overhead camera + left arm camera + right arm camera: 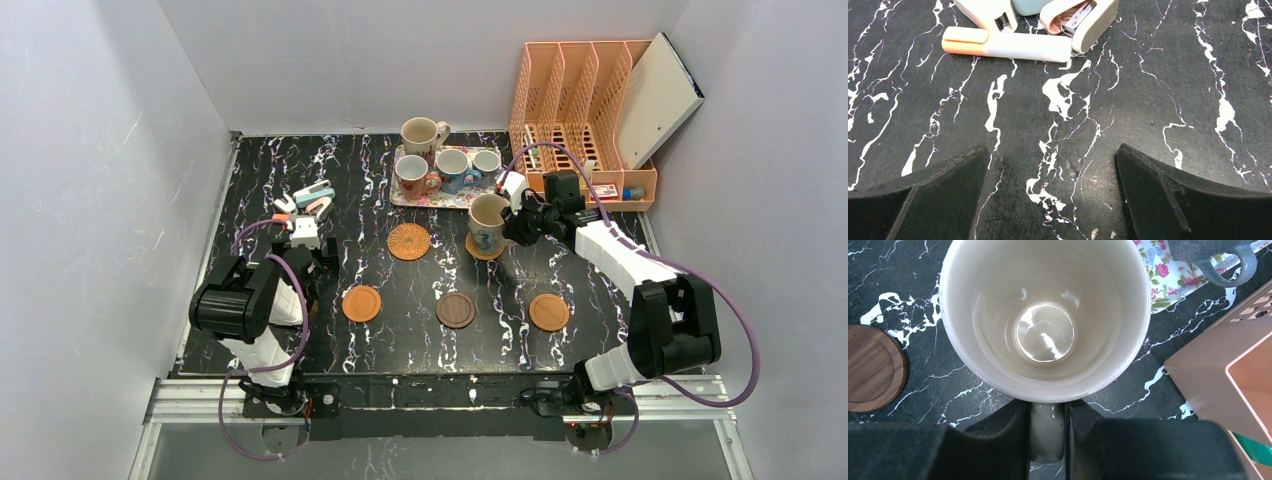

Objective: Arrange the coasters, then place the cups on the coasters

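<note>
My right gripper [515, 225] is shut on the handle [1047, 430] of a large cream cup [488, 221], upright over a woven coaster [478, 252]; whether it touches I cannot tell. The right wrist view looks into the empty cup [1045, 315]. Another woven coaster [409, 241] lies to its left. Nearer me lie a smooth orange coaster [362, 303], a dark wood coaster [456, 310] and another orange coaster [549, 312]. Several cups stand on the floral tray [400, 198]: cream [421, 134], red-handled white [412, 177], blue [452, 169], small whitish [487, 163]. My left gripper [305, 232] is open and empty.
Staplers and a peach-capped marker [1005, 45] lie just ahead of the left gripper [1053, 165]. An orange file rack [580, 110] holding a white board stands at the back right, close to the right wrist [1228, 375]. White walls enclose the table.
</note>
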